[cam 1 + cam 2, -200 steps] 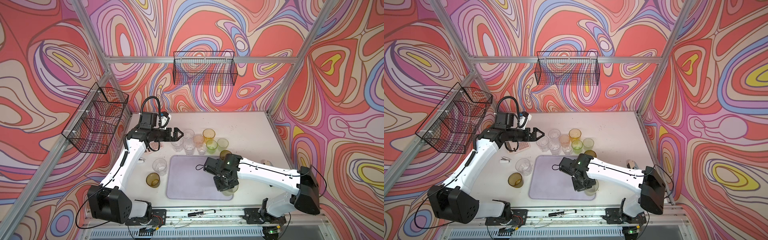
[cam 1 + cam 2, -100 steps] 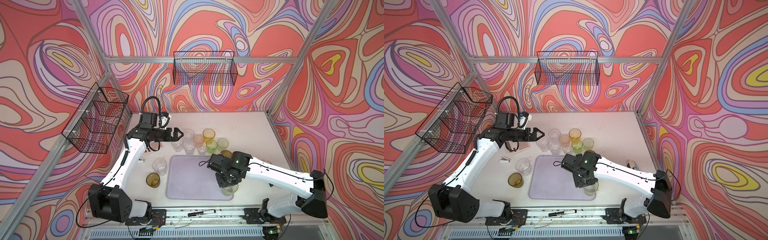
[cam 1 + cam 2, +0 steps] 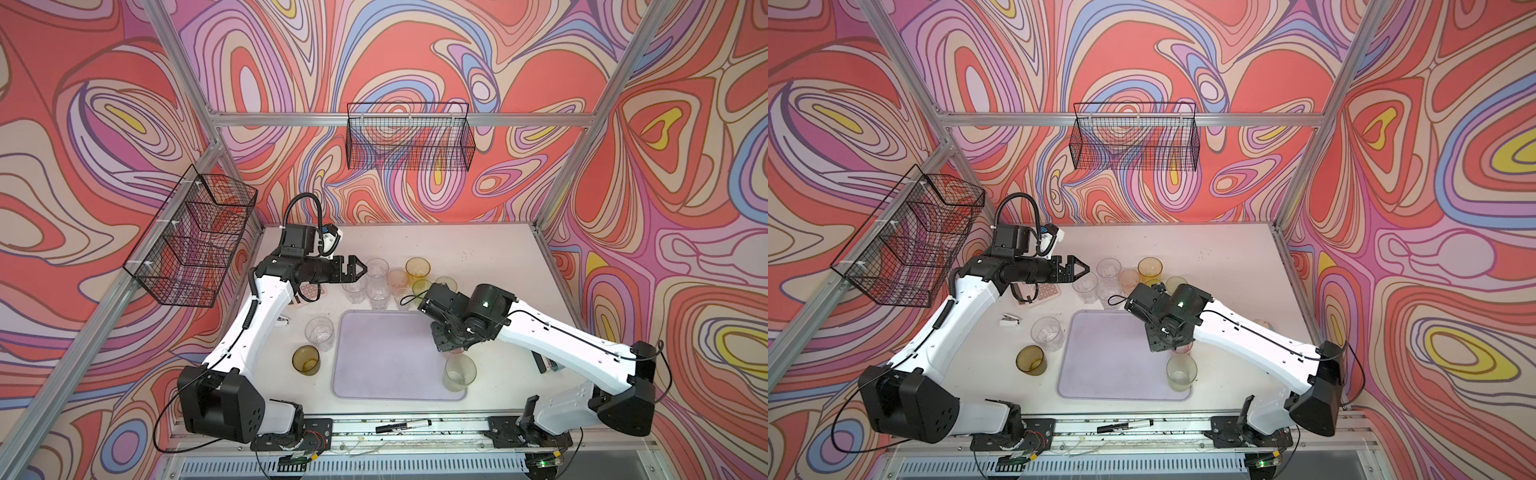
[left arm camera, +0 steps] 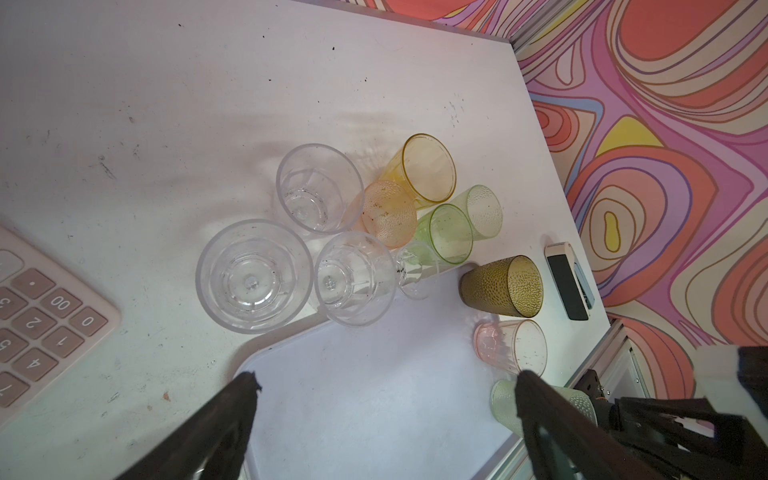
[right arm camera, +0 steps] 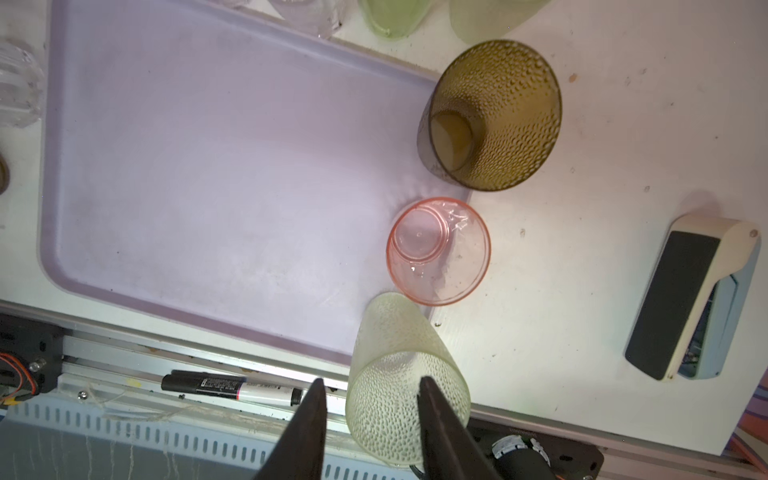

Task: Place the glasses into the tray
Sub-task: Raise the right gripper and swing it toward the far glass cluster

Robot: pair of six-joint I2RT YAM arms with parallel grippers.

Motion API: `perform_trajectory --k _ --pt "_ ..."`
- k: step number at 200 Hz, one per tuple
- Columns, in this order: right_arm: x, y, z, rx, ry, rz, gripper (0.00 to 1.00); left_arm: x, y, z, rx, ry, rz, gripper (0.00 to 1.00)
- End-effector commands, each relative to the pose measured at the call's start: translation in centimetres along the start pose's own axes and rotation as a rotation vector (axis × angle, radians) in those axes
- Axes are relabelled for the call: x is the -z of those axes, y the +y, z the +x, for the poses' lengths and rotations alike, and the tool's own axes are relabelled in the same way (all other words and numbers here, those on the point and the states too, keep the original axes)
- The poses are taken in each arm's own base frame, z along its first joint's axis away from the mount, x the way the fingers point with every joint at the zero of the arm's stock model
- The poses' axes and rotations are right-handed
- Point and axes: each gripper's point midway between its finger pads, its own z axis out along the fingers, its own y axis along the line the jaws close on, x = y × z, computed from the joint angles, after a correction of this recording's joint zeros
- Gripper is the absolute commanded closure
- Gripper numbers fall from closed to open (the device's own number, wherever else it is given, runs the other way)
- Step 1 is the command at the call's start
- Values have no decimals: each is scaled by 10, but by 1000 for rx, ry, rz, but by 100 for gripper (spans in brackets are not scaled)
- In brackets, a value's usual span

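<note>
Reading only the calculator [image 4: 41, 307] keys: 00, 0, 1, 2; the marker [image 5: 232, 388] label blurs. My left gripper [image 4: 386, 376] spreads wide, empty, above the clustered glasses [image 4: 320, 187]. My right gripper [image 5: 370, 379] lifts away parted, pinching nothing, clear of the green glass [image 5: 395, 332] at the tray [image 5: 208, 166] corner.

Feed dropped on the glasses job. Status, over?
Left fingers open, empty, near rear glasses. Right fingers apart, lifting clear of pale green glass, upright in tray corner. Pink glass beside it. Nothing blocking the tray.

2 white-shelled arms [image 3: 257, 316], black joints [image 3: 484, 307] and bases [image 3: 220, 405], looping black cables [image 3: 302, 195]
</note>
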Motion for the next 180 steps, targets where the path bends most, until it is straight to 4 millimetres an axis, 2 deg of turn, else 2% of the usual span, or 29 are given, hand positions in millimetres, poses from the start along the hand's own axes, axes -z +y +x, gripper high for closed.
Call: perform_trajectory --k 1,53,97,180 --pt "-1 -3 -26 31 -53 -8 62 3 -3 1 -9 -1 8 1" --pt "-10 -23 -66 -1 -91 -12 62 0 -2 4 0 11 13 1" --pt "-23 -35 -87 -26 -87 -20 61 -2 -2 4 8 10 23 1" --pt "-56 -83 -118 -155 -71 2 63 -5 1 6 15 22 13 1"
